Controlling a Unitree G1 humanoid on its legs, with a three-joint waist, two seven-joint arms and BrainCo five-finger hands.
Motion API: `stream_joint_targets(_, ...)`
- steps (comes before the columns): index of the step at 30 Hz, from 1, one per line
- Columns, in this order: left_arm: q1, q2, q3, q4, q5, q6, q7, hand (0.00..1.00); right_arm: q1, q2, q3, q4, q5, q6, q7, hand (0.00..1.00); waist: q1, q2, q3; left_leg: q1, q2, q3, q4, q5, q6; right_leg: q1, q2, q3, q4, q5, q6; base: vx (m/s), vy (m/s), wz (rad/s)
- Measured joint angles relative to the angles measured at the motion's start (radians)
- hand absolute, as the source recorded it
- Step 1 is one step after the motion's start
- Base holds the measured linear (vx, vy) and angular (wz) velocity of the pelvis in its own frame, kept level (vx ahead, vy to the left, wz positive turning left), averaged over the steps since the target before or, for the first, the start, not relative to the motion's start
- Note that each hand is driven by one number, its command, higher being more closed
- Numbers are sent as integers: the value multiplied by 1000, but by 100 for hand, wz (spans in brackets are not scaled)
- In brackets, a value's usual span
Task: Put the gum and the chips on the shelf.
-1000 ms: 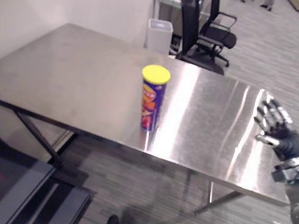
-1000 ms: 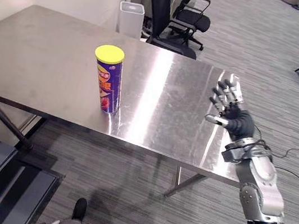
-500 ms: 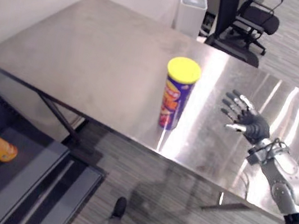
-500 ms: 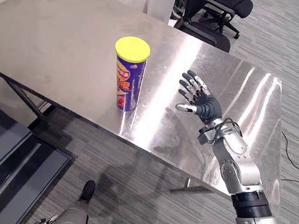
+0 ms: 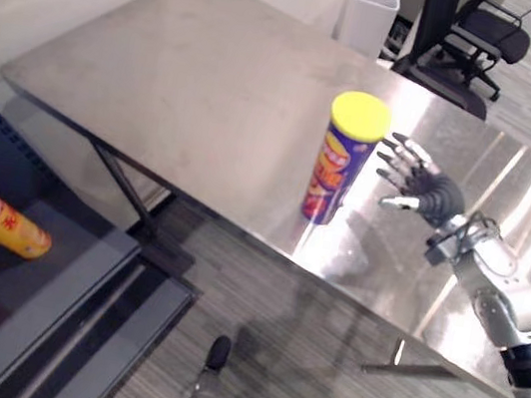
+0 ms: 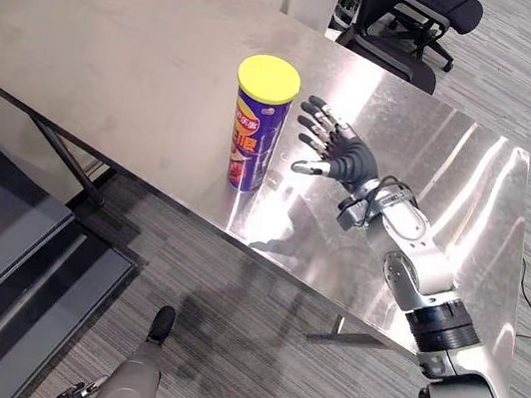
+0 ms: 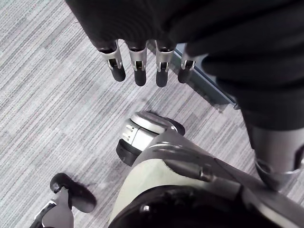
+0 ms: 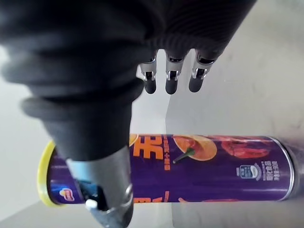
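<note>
My 2 head cameras sit side by side and look steeply down at the tabletop. Both take in the same steel surface, the purple chips can standing on it and my right hand just beside the can. The left eye reaches further over the dark shelf low at my left. My right wrist camera looks along that hand from very close, facing the can's side, which it shares with the head views. My left wrist camera points down past my left hand at the grey carpeted floor.
</note>
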Motion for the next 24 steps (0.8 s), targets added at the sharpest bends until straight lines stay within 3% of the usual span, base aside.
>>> stream_joint_targets(2, -8, 0, -1, -2, 0, -1, 0, 0, -20, 0, 12, 17, 0, 0, 0, 0, 15, 0, 6, -1, 1, -1, 0, 2, 0, 0, 1, -1, 0, -2, -3, 0, 0, 0)
stream_joint_targets(16, -12, 4, -9, -18, 0, -1, 5, 0, -106, 3, 97, 20, -2, 2, 3, 0, 41, -18, 26, -31, -1, -28, 0, 18, -8, -14, 8, -29, 0, -4, -6, 5, 4, 4)
stream_joint_targets(17, -12, 5, -9, -18, 0, -1, 5, 0, -111, 3, 99, 20, -2, 2, 3, 100, 41, -19, 27, -31, -1, -28, 0, 18, -8, -14, 8, -29, 0, -4, -6, 0, 0, 0)
stream_joint_targets(24, -13, 8, -9, -18, -1, -1, 12, 0, -146, 23, 118, 60, -5, 1, -15, 100, 46, -30, 34, -34, 0, -30, 0, 19, -6, -16, 9, -31, 0, -4, -6, 0, 0, 0)
